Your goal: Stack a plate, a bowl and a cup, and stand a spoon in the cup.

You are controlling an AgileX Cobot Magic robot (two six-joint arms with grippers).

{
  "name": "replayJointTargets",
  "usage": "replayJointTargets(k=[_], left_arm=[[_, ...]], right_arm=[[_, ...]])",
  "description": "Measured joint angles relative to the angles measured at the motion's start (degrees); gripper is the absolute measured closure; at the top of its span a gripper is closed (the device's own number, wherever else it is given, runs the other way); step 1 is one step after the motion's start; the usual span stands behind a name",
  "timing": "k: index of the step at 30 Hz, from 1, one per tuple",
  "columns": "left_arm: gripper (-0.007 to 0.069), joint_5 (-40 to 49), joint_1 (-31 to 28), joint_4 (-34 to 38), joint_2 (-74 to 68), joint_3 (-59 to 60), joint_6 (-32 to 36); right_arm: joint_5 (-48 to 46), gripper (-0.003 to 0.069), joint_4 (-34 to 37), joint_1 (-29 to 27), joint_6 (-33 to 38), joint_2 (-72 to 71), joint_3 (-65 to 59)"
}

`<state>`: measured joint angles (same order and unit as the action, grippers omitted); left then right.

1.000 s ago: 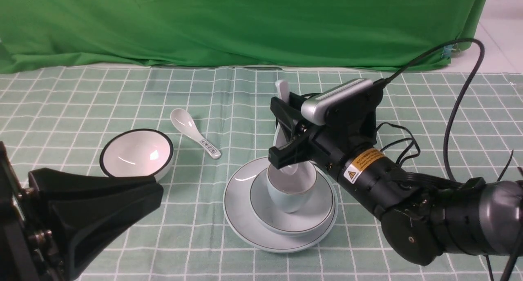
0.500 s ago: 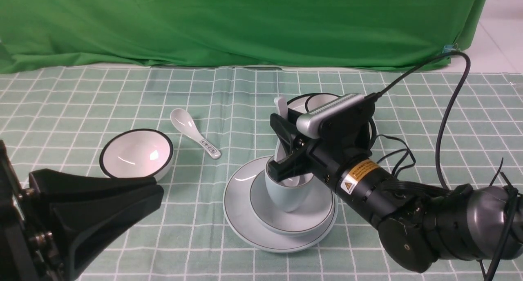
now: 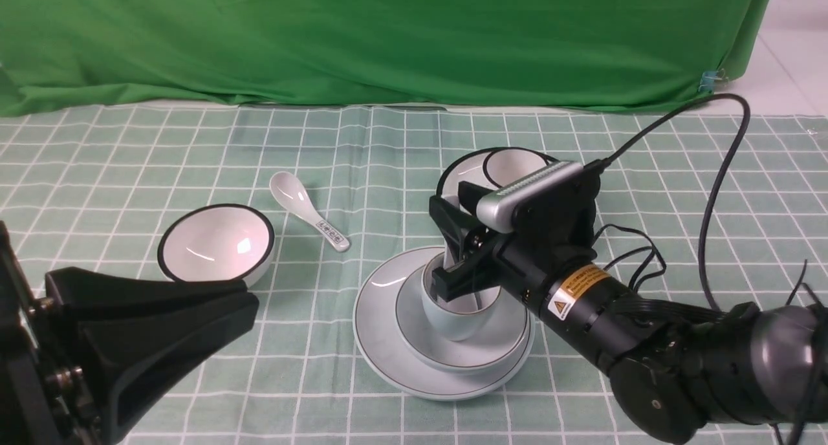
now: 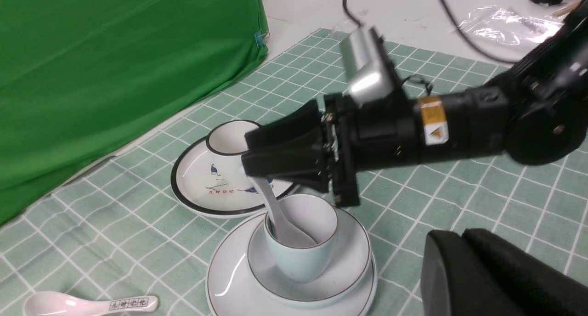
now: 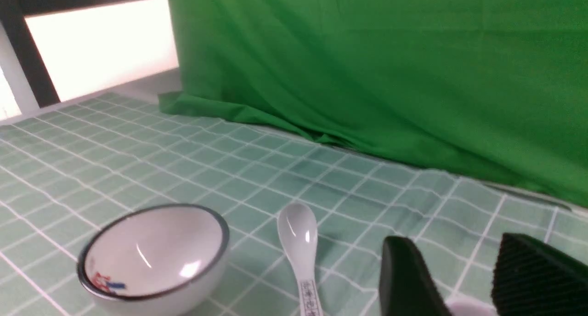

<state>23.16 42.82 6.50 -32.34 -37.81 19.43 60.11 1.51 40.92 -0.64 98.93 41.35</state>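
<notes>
Read the clock as lying flat on the table, centred on the stack, with twelve toward the backdrop.

Nearest, at about eight o'clock, the black left gripper (image 3: 251,310) hangs over the pale green checked tablecloth (image 3: 129,160). Its fingers are clenched together on nothing, and it is well apart from the crockery.

From four o'clock the right arm reaches in, and the right gripper (image 3: 446,251) hovers just above the stack. Its fingers (image 5: 409,279) are parted and released. The top of the spoon's handle sits between them.

At the centre lies the large round pale blue-grey plate (image 3: 375,325) with a thin dark rim line. On it sits the wide, shallow blue-grey bowl (image 3: 501,341), and upright in the bowl is the small handleless blue-grey cup (image 3: 453,319). The plain white spoon (image 4: 279,217), of glossy ceramic, stands in the cup. Its scoop is down inside and its handle leans over the rim toward about twelve o'clock.

Farther off, at ten o'clock, a white black-rimmed bowl (image 3: 217,244) stands upright. Near it, toward eleven, a white printed spoon (image 3: 314,217) lies flat with its marked handle pointing at the stack.

At one o'clock, partly hidden by the gripper, a white black-rimmed plate (image 3: 462,173) with a blue drawing carries a white black-rimmed cup (image 3: 517,165).

Farthest, at twelve, hangs the green backdrop (image 3: 388,37).
</notes>
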Motion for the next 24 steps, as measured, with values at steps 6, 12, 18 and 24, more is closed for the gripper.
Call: replayJointTargets(k=[6,12,18,24], left_arm=[[0.0613,-1.47,0.00,-0.15,3.37,0.26,-0.15],[0.0613,-5.83,0.00,0.96,9.76,6.74,-0.42],[0.0613,-15.39,0.00,2.22,15.94,17.71,-0.48],[0.0613,-21.99,0.00,2.42,17.11,25.30,-0.48]], right_arm=[[-16.72,0.0342,-0.49,0.60,0.18,-13.43,-0.04],[-37.33,0.0342,-0.49,1.11,0.24,-27.93,-0.04],[-61.40,0.0408,-0.49,1.17,0.24,-40.52,-0.06],[-81.40,0.0611,-0.37,1.22,-0.36,-50.18,-0.06]])
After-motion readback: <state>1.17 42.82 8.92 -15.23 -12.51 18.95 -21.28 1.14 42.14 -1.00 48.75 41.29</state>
